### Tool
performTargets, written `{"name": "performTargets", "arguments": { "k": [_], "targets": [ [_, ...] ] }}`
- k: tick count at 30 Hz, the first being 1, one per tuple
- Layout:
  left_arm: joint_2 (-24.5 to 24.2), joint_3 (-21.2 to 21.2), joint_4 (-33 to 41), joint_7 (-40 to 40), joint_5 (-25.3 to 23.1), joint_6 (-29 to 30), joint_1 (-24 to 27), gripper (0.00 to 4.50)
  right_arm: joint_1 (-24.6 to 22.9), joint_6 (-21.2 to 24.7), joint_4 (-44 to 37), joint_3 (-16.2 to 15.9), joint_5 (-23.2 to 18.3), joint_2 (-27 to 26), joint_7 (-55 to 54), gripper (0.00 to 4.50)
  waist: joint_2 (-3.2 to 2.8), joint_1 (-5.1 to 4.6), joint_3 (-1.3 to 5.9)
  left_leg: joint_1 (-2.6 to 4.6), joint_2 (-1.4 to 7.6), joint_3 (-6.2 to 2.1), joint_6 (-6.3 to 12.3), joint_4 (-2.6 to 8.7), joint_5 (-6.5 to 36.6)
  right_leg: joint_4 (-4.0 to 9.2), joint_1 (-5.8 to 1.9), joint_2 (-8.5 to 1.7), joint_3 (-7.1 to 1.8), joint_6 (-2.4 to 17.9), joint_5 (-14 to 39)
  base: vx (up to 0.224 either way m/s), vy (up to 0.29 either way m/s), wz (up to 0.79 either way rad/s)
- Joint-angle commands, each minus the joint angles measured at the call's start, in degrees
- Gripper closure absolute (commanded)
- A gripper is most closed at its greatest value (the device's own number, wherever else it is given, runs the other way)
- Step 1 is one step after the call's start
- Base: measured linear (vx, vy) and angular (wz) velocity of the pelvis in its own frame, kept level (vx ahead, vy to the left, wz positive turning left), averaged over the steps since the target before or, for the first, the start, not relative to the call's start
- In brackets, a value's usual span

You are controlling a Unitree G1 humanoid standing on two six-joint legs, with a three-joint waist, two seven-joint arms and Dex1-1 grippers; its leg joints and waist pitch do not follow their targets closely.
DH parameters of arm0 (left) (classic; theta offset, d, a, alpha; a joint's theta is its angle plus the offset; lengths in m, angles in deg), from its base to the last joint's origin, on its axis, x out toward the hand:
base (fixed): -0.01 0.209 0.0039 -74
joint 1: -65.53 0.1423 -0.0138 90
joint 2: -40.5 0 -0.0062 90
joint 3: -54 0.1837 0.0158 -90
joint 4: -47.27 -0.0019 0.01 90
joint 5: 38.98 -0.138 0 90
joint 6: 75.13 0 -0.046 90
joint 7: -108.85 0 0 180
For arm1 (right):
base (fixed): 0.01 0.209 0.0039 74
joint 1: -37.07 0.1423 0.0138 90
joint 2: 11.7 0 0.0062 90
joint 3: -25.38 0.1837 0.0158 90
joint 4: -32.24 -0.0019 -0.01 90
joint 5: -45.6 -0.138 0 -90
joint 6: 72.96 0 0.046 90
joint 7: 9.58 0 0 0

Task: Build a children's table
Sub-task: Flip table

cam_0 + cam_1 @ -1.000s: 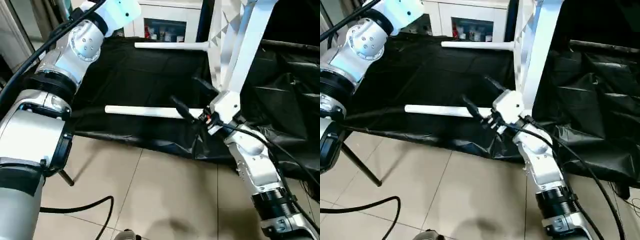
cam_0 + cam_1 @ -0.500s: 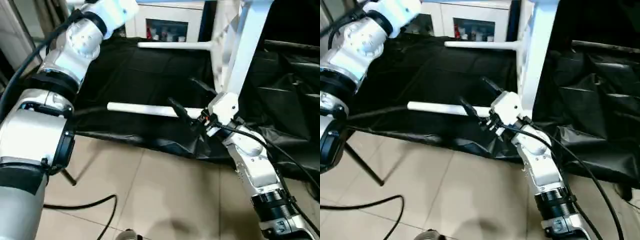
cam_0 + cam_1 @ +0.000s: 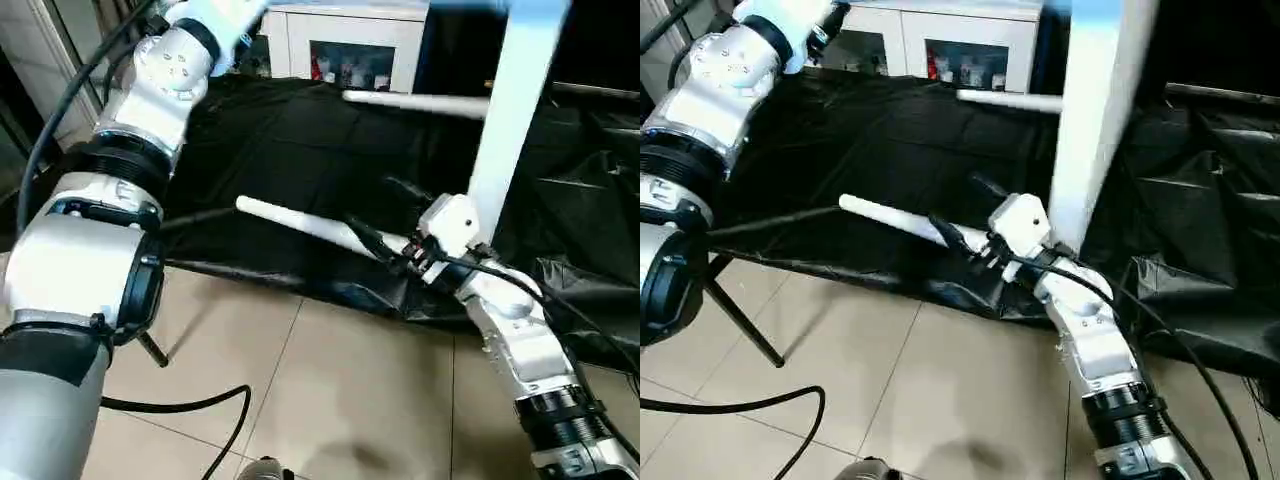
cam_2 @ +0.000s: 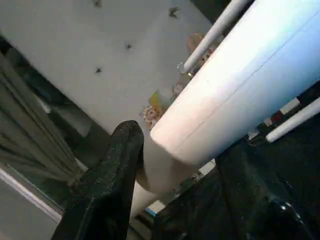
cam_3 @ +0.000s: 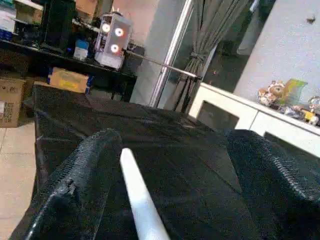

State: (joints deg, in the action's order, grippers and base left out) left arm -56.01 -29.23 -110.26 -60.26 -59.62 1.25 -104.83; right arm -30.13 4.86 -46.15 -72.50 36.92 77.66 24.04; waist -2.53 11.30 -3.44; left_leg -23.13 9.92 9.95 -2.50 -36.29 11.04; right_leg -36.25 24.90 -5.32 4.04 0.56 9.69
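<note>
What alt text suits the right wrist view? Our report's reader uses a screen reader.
A white tube leg runs out between the right gripper's two spread black fingers over a black sheet. Behind stand a white cabinet and a cluttered dark shelf.

White children's table (image 3: pixel 515 110) tipped on edge (legs (image 3: pixel 300 222) horizontal).

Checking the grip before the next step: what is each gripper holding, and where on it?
Left gripper grips the children's table near the free end of one leg. Right gripper straddles a leg with open fingers, holding nothing.

Tiled floor (image 3: pixel 330 400) under black sheet (image 3: pixel 290 150) bearing the children's table (image 3: pixel 510 120)
</note>
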Motion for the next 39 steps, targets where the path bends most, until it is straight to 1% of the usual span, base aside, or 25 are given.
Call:
{"name": "performTargets", "arguments": {
  "k": [1, 2, 3, 6, 7, 10, 11, 12, 13, 14, 15, 17, 19, 20, 21, 23, 24, 26, 30, 32, 33, 35, 37, 38, 39],
  "targets": [
    [-0.3, 1.0, -0.8, -0.4, -0.7, 0.9, 1.7, 2.3, 0.3, 1.2, -0.2, -0.5, 0.9, 0.3, 0.3, 0.76, 1.15, -0.33, 4.69, 0.76, 2.58, -1.43, 3.18, 4.27, 9.3, 4.21, -3.64, -3.63, -2.42, 9.4, 11.6, 0.0, 0.0, 0.0],
    [-0.6, 2.0, -0.6, -0.8, -2.0, 0.4, 1.8, 2.3, 0.2, 1.5, -0.2, -0.5, 1.0, 0.4, 0.3, 0.76, 1.2, -0.42, 4.61, 0.65, 2.61, -1.52, 2.97, 4.37, 9.4, 4.19, -3.69, -3.58, -2.38, 9.0, 11.7, 0.0, 0.0, 0.0],
    [-0.8, 3.2, -0.4, -1.2, -3.3, -0.2, 2.0, 2.34, 0.1, 1.9, 0.0, -0.6, 1.3, 0.6, 0.1, 0.76, 1.17, -0.47, 4.66, 0.75, 2.58, -1.44, 2.81, 4.34, 9.6, 4.23, -3.6, -3.59, -2.43, 8.7, 12.1, 0.0, 0.0, 0.0],
    [-0.7, 5.0, 0.1, -1.8, -4.9, -1.3, 2.2, 2.42, -0.1, 3.0, 0.1, -0.6, 2.1, 1.3, 0.1, 0.76, 1.28, -0.52, 4.69, 0.7, 2.49, -1.41, 2.76, 4.28, 8.8, 4.17, -3.66, -3.51, -2.4, 8.7, 11.0, 0.0, 0.0, 0.0],
    [-0.6, 5.4, 0.2, -1.7, -5.2, -1.4, 2.4, 2.42, -0.4, 3.7, -0.2, -0.7, 2.0, 1.7, 0.6, 0.76, 1.13, -0.48, 4.7, 0.72, 2.44, -1.4, 2.79, 4.24, 8.7, 4.17, -3.68, -3.53, -2.4, 8.8, 11.0, 0.0, 0.0, 0.0],
    [-0.4, 5.9, 0.2, -1.8, -5.6, -1.3, 2.5, 2.54, -1.6, 7.0, -1.9, -0.8, -0.1, 3.0, 3.4, 0.76, 1.11, -0.43, 4.7, 0.84, 2.49, -1.34, 3.04, 4.18, 9.1, 4.27, -3.64, -3.48, -2.4, 9.3, 10.5, 0.0, 0.0, 0.0],
    [-0.4, 6.1, 0.1, -2.0, -5.8, -1.4, 2.5, 2.56, -2.4, 9.3, -3.3, -1.1, -1.9, 4.0, 5.9, 0.76, 1.12, -0.43, 4.7, 0.81, 2.42, -1.34, 3.19, 4.18, 9.1, 4.23, -3.79, -3.44, -2.37, 9.4, 10.4, 0.0, 0.0, 0.0],
    [-0.4, 6.2, 0.1, -2.0, -5.8, -1.4, 2.5, 2.56, -2.5, 9.7, -3.6, -1.2, -2.1, 4.2, 6.3, 0.76, 1.08, -0.18, 4.69, 0.89, 2.58, -1.41, 3.49, 4.17, 9.2, 4.26, -3.79, -3.49, -2.42, 9.5, 10.2, 0.0, 0.0, 0.0],
    [-0.4, 6.2, 0.0, -2.1, -5.8, -1.3, 2.6, 2.6, -3.3, 11.8, -4.9, -1.5, -3.4, 5.5, 8.6, 0.76, 0.77, -0.26, 4.76, 0.75, 2.57, -1.47, 3.4, 4.19, 9.3, 4.21, -3.84, -3.41, -2.37, 9.4, 9.7, 0.0, 0.0, 0.0],
    [-0.4, 6.4, -0.2, -2.2, -5.8, -1.3, 2.6, 2.6, -4.1, 14.2, -6.4, -2.1, -4.7, 7.1, 11.2, 0.76, 0.72, -0.23, 4.75, 0.87, 2.52, -1.48, 3.46, 4.16, 9.6, 4.27, -3.89, -3.35, -2.33, 9.6, 9.6, 0.0, 0.0, 0.0],
    [-0.4, 6.4, -0.2, -2.2, -5.8, -1.3, 2.6, 2.62, -4.6, 14.7, -7.0, -2.3, -5.0, 8.2, 12.5, 0.76, 0.63, -0.11, 4.72, 0.93, 2.68, -1.54, 3.49, 4.18, 9.9, 4.3, -3.87, -3.37, -2.38, 9.6, 9.4, 0.0, 0.0, 0.0],
    [-0.4, 6.4, -0.4, -2.5, -5.9, -1.3, 2.6, 2.62, -5.1, 17.1, -8.2, -2.1, -6.4, 9.7, 14.4, 0.76, 0.8, -0.16, 4.66, 0.84, 2.53, -1.48, 3.25, 4.2, 10.4, 4.43, -3.96, -3.41, -2.32, 9.4, 10.4, 0.0, 0.0, 0.0],
    [-0.3, 5.9, -0.4, -1.7, -5.2, -0.9, 2.7, 2.62, -5.7, 18.8, -9.1, -2.5, -6.0, 11.9, 16.6, 0.76, 1.01, -0.11, 4.65, 0.8, 2.51, -1.49, 2.84, 4.19, 10.4, 4.6, -3.93, -3.47, -2.26, 8.8, 12.4, 0.0, 0.0, 0.0],
    [-0.3, 5.7, -0.4, -1.5, -4.9, -0.8, 2.7, 2.09, -5.9, 19.5, -9.5, -2.7, -5.8, 12.8, 17.4, 0.76, 1.02, -0.14, 4.59, 0.8, 2.48, -1.49, 2.8, 4.2, 10.5, 4.65, -3.91, -3.45, -2.26, 8.7, 12.8, 0.0, 0.0, 0.0],
    [-0.2, 5.6, -0.4, -1.3, -4.7, -0.7, 2.7, 1.96, -6.2, 20.4, -9.9, -2.9, -5.6, 13.8, 18.4, 0.76, 1.19, -0.02, 4.59, 0.79, 2.43, -1.44, 2.77, 4.11, 10.1, 4.73, -3.95, -3.46, -2.28, 8.5, 13.2, 0.0, 0.0, 0.0],
    [-0.2, 5.8, -0.4, -1.6, -5.0, -0.7, 2.6, 1.89, -6.4, 22.3, -10.2, -3.3, -4.8, 15.5, 19.2, 0.76, 1.23, 0.04, 4.55, 0.71, 2.42, -1.48, 2.82, 4.15, 10.1, 4.8, -3.93, -3.57, -2.22, 8.3, 14.3, 0.0, 0.0, 0.0],
    [-0.3, 6.1, -0.3, -2.0, -5.3, -0.8, 2.6, 1.75, -6.4, 23.5, -10.0, -3.7, -3.8, 16.6, 19.4, 0.76, 1.39, -0.02, 4.54, 0.69, 2.42, -1.48, 2.79, 4.13, 10.1, 4.89, -3.9, -3.45, -2.18, 8.0, 14.7, 0.0, 0.0, 0.0],
    [-0.3, 6.3, -0.3, -2.5, -5.5, -0.8, 2.5, 1.52, -6.2, 26.0, -9.3, -4.5, -1.9, 18.9, 19.7, 0.76, 1.39, -0.04, 4.53, 0.63, 2.41, -1.53, 2.63, 4.12, 9.7, 4.83, -3.9, -3.39, -2.15, 7.7, 14.9, 0.0, 0.0, 0.0],
    [-0.5, 6.8, -0.4, -3.3, -6.4, -0.8, 2.3, 1.18, -5.3, 27.6, -6.8, -4.9, 1.2, 21.4, 19.1, 0.76, 1.55, -0.09, 4.52, 0.65, 2.31, -1.46, 2.46, 4.01, 9.5, 4.95, -3.82, -3.38, -2.12, 7.1, 16.0, 0.0, 0.0, 0.0],
    [-0.5, 6.9, -0.5, -3.3, -6.4, -0.8, 2.3, 1.04, -5.0, 27.4, -6.1, -4.8, 2.1, 21.7, 18.5, 0.76, 1.6, -0.12, 4.5, 0.62, 2.26, -1.41, 2.49, 3.97, 9.6, 5.03, -3.79, -3.44, -2.14, 7.3, 16.1, 0.0, 0.0, 0.0],
    [-0.7, 7.2, -0.4, -3.5, -6.5, -0.8, 2.3, 1.04, -4.6, 28.6, -5.7, -4.5, 3.0, 22.6, 18.0, 0.76, 1.65, -0.08, 4.51, 0.58, 2.26, -1.41, 2.49, 3.99, 9.4, 4.96, -3.79, -3.38, -2.1, 7.3, 16.0, 0.0, 0.0, 0.0],
    [-0.8, 7.5, -0.4, -3.4, -6.6, -0.9, 2.3, 1.04, -4.0, 28.9, -4.4, -4.1, 4.0, 23.8, 17.3, 0.76, 1.58, -0.08, 4.56, 0.67, 2.31, -1.47, 2.56, 3.95, 9.2, 4.9, -3.79, -3.36, -2.08, 7.4, 15.8, 0.0, 0.0, 0.0],
    [-0.7, 7.7, -0.2, -3.0, -6.6, -1.1, 2.3, 1.04, -3.3, 27.7, -2.5, -3.9, 5.3, 24.2, 16.3, 0.76, 1.52, -0.2, 4.46, 0.72, 2.35, -1.4, 2.47, 3.98, 9.6, 5.01, -3.65, -3.4, -2.11, 7.9, 15.9, 0.0, 0.0, 0.0],
    [-0.7, 7.7, -0.1, -2.8, -6.6, -1.2, 2.3, 1.04, -3.1, 27.3, -1.9, -3.9, 5.9, 24.2, 15.9, 0.76, 1.34, -0.17, 4.44, 0.75, 2.35, -1.41, 2.26, 4.0, 10.0, 5.08, -3.61, -3.4, -2.09, 7.8, 16.4, 0.0, 0.0, 0.0],
    [-0.6, 7.6, 0.0, -2.2, -6.4, -1.5, 2.4, 1.04, -2.4, 25.6, -0.1, -3.7, 6.9, 24.0, 14.7, 0.76, 1.48, -0.26, 4.46, 0.81, 2.25, -1.34, 2.1, 3.97, 10.4, 5.18, -3.63, -3.38, -2.1, 7.7, 16.9, 0.0, 0.0, 0.0]
  ]
}}
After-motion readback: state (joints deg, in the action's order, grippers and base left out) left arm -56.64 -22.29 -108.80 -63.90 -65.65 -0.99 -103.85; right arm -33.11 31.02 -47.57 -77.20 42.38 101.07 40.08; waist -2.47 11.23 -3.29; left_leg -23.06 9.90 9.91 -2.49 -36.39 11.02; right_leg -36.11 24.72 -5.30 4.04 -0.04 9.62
